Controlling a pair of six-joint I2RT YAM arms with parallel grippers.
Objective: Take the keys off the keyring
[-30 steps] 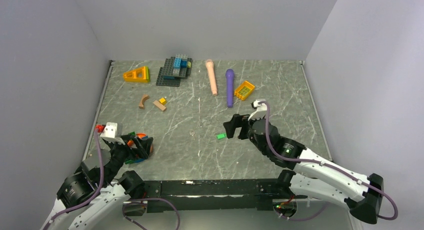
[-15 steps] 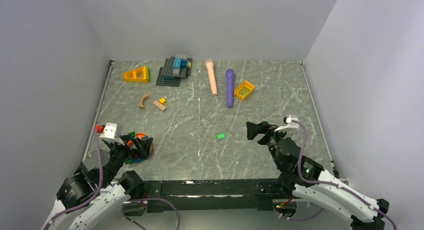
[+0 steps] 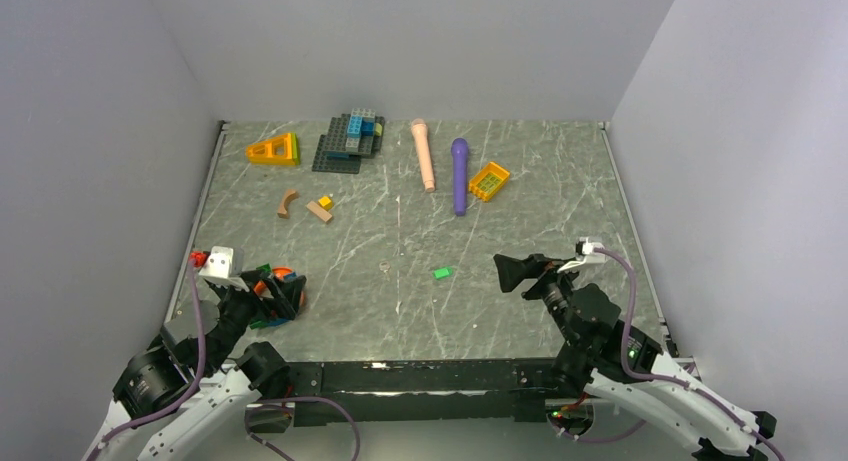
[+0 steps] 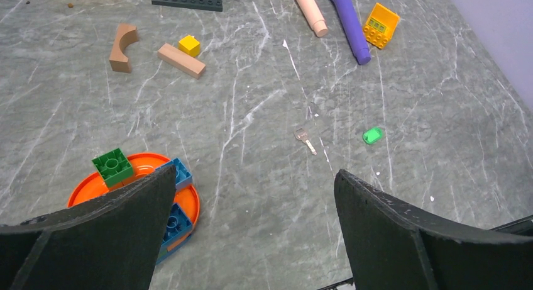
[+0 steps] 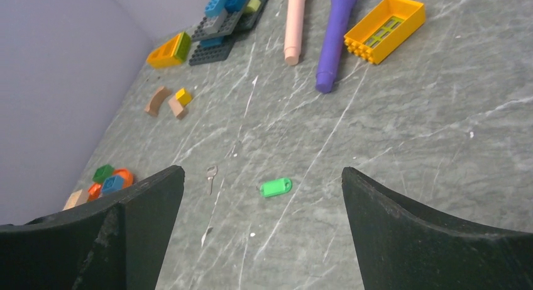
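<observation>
- A small key (image 3: 385, 268) lies on the grey surface (image 3: 560, 181), with a green tag (image 3: 441, 273) near it, not touching.
- Right jaws hover just right of the tag.
- Left jaws hang over an orange dish (image 3: 285, 278).

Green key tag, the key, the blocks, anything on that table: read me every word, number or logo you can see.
No readable text in any view.
On the green key tag: no lettering shows.
On the key: too small to tell any stamp.
On the yellow block: no print shows.

Bare table (image 3: 540, 191) lies open all round the key (image 4: 305, 139) and green tag (image 4: 372, 135); my right tool (image 5: 261, 171) has a clear path there. The orange dish (image 4: 85, 189) of blocks (image 4: 113, 166) sits close under my left tool (image 4: 254, 177), crowding that near corner.
</observation>
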